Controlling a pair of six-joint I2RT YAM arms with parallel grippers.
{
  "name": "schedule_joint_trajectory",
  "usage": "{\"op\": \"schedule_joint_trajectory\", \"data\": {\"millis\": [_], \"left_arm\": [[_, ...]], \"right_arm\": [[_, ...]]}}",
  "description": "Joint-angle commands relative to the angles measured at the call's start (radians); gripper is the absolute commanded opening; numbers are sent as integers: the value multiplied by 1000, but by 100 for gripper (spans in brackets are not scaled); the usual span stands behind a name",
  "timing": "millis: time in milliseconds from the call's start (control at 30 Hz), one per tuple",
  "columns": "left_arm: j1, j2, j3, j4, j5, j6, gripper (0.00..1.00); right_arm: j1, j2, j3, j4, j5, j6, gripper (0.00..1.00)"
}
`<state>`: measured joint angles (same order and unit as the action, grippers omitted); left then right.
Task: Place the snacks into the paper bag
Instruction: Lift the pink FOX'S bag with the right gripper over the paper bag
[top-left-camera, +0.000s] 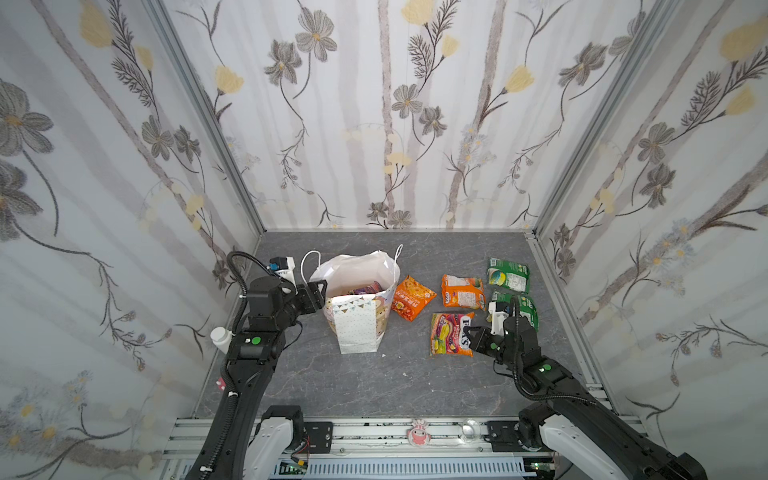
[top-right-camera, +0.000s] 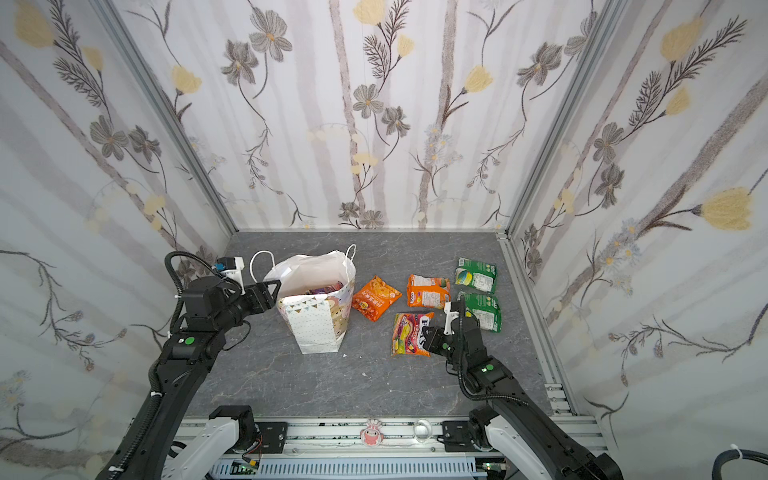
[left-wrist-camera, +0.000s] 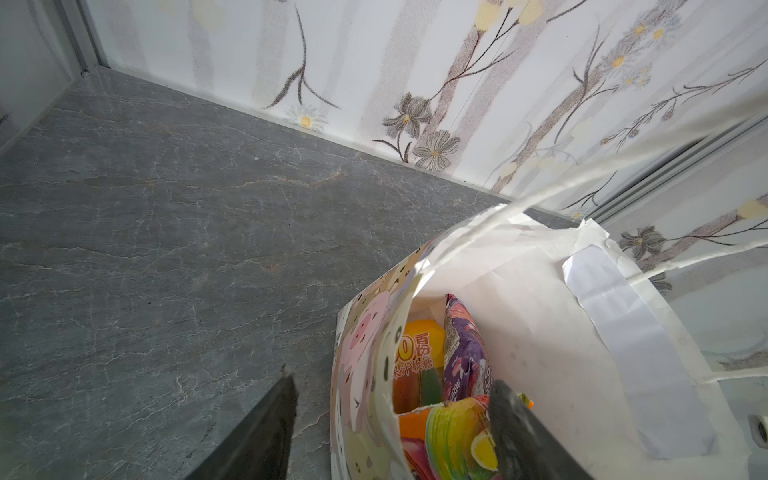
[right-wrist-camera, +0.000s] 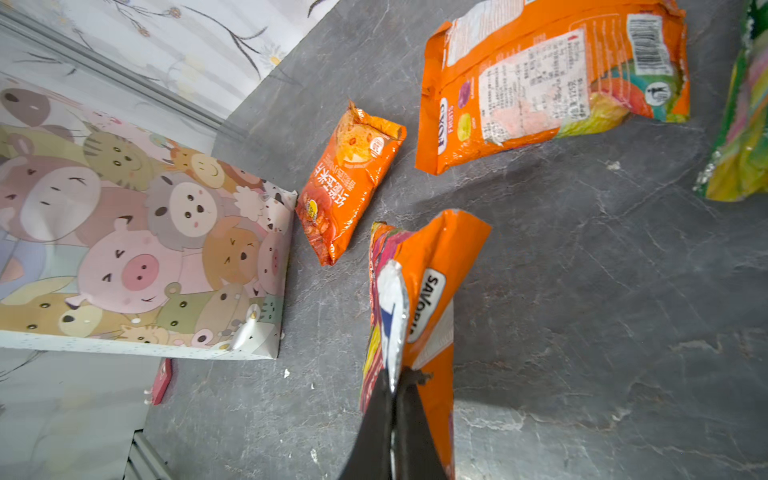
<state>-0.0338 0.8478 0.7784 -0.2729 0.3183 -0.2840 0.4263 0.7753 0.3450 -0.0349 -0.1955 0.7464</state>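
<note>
The white paper bag (top-left-camera: 357, 328) (top-right-camera: 313, 328) stands upright left of centre, its cartoon-animal side (right-wrist-camera: 137, 232) facing my right wrist camera. Inside it lie a purple packet (left-wrist-camera: 463, 353) and yellow and multicoloured ones. My left gripper (top-left-camera: 322, 291) (left-wrist-camera: 392, 380) is open and straddles the bag's left wall, one finger inside and one outside. My right gripper (top-left-camera: 467, 332) (right-wrist-camera: 392, 374) is shut on the edge of the multicoloured FOX'S candy bag (top-left-camera: 446, 334) (right-wrist-camera: 428, 266), which hangs tilted just off the floor. An orange packet (top-left-camera: 412, 297), an orange FOX'S packet (top-left-camera: 462, 291) and two green packets (top-left-camera: 509, 274) (top-left-camera: 525, 309) lie on the grey floor.
Flowered walls close in the back and both sides. A white bottle (top-left-camera: 220, 337) and a small red object (top-left-camera: 220, 383) sit by the left wall. An aluminium rail (top-left-camera: 374, 432) runs along the front edge. Bare grey floor (top-left-camera: 374, 382) lies in front of the bag.
</note>
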Motion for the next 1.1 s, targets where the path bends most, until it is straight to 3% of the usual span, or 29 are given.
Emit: {"op": "schedule_joint_trajectory", "data": {"millis": [0, 467, 767, 867, 1067], "left_arm": [[0, -4, 2, 15, 1, 12, 72], [0, -13, 3, 17, 1, 12, 72], [0, -38, 1, 32, -2, 8, 72], [2, -48, -7, 64, 44, -7, 74], [2, -25, 70, 29, 39, 4, 75]], "right_arm": [[2, 1, 44, 13, -57, -25, 0], [32, 41, 302, -63, -186, -138, 0], [123, 113, 576, -179, -195, -238, 0], [163, 154, 686, -220, -198, -269, 0], [243, 262, 877, -287, -210, -322, 0]]}}
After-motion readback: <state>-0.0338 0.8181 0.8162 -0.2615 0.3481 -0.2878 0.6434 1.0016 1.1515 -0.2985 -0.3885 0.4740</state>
